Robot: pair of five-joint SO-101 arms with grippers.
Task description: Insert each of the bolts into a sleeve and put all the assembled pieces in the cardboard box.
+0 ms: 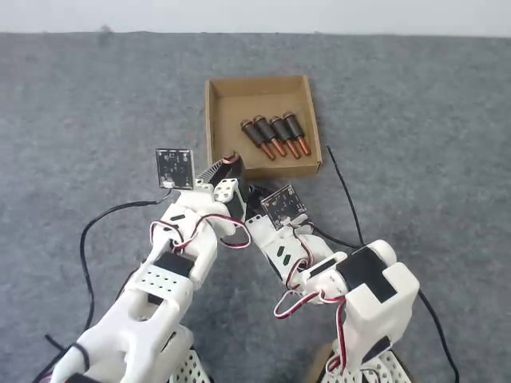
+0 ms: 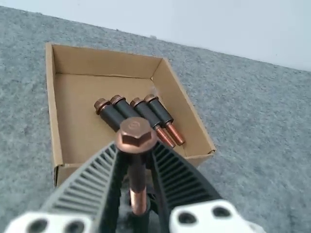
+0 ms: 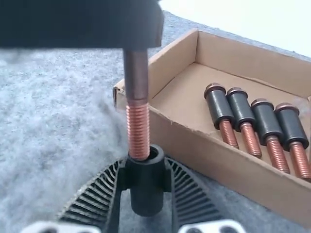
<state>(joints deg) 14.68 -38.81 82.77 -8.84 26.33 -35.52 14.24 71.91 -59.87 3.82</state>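
Bolt in left end effector

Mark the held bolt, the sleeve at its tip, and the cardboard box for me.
bolt (image 2: 137, 133), left wrist view, on its hexagonal head.
sleeve (image 3: 146, 189), right wrist view, on its dark side wall.
cardboard box (image 1: 239, 104), high view, on its bare floor.

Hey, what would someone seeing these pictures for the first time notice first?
Probably the copper bolt, held upright in the left gripper, its threaded tip at the mouth of the black sleeve that the right gripper grips, close to the cardboard box. Next, the four assembled pieces lying side by side inside that box.
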